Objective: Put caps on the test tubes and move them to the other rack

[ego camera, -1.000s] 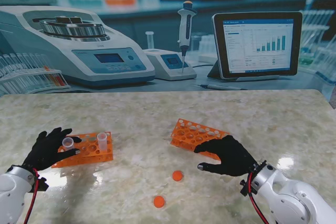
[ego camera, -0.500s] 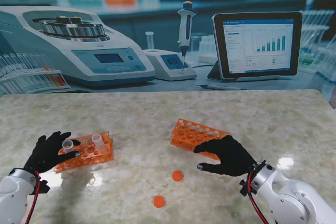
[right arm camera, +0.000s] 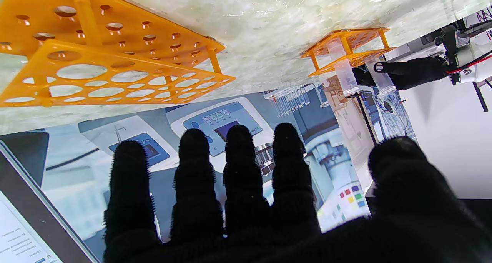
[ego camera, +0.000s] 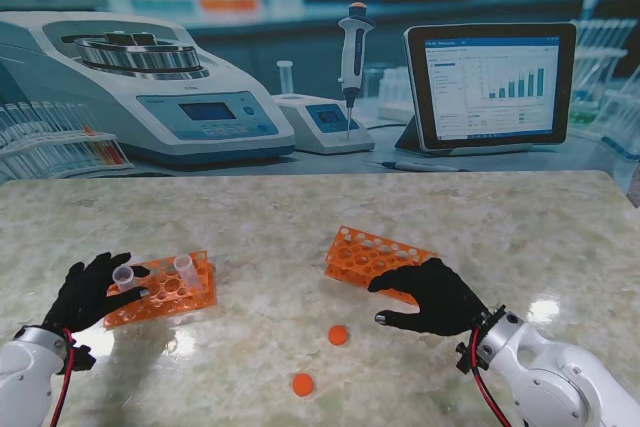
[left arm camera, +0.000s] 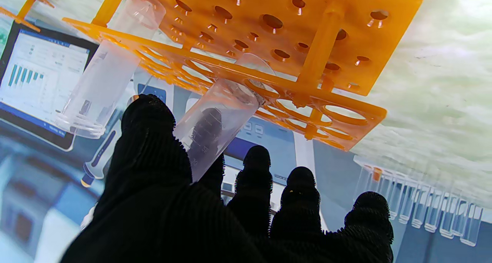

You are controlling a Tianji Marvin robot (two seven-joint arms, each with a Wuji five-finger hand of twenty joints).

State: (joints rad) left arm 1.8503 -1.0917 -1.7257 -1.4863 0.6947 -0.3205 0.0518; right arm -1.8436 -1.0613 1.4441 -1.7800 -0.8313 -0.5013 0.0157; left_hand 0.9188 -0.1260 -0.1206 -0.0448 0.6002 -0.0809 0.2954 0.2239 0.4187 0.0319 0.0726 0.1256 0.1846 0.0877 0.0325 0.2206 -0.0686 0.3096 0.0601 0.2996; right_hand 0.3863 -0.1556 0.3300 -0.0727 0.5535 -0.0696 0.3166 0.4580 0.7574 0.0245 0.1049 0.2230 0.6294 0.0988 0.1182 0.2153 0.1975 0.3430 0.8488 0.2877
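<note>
The left orange rack [ego camera: 165, 292] holds two clear uncapped test tubes. My left hand [ego camera: 88, 292] is open beside the tube [ego camera: 124, 278] at the rack's left end, not gripping it [left arm camera: 219, 117]; the tube leans and its lower part still sits in a rack hole. The other tube [ego camera: 185, 267] stands in the rack [left arm camera: 338, 20] a few holes to the right. The right orange rack [ego camera: 372, 252] holds no tubes. My right hand [ego camera: 432, 297] hovers open over that rack's nearer edge [right arm camera: 115, 51]. Two orange caps [ego camera: 339, 334] [ego camera: 302, 384] lie on the table between the hands.
A centrifuge [ego camera: 150, 82], a small white device with a pipette [ego camera: 352, 57], a tablet [ego camera: 490, 82] and clear tube racks [ego camera: 55, 142] line the printed backdrop beyond the table's far edge. Marble tabletop [ego camera: 300, 217] stretches between the racks and that edge.
The left rack has swung and tipped, its left end drawn nearer to me with the tube there now leaning. Both tubes shifted left. The right hand has hardly moved.
</note>
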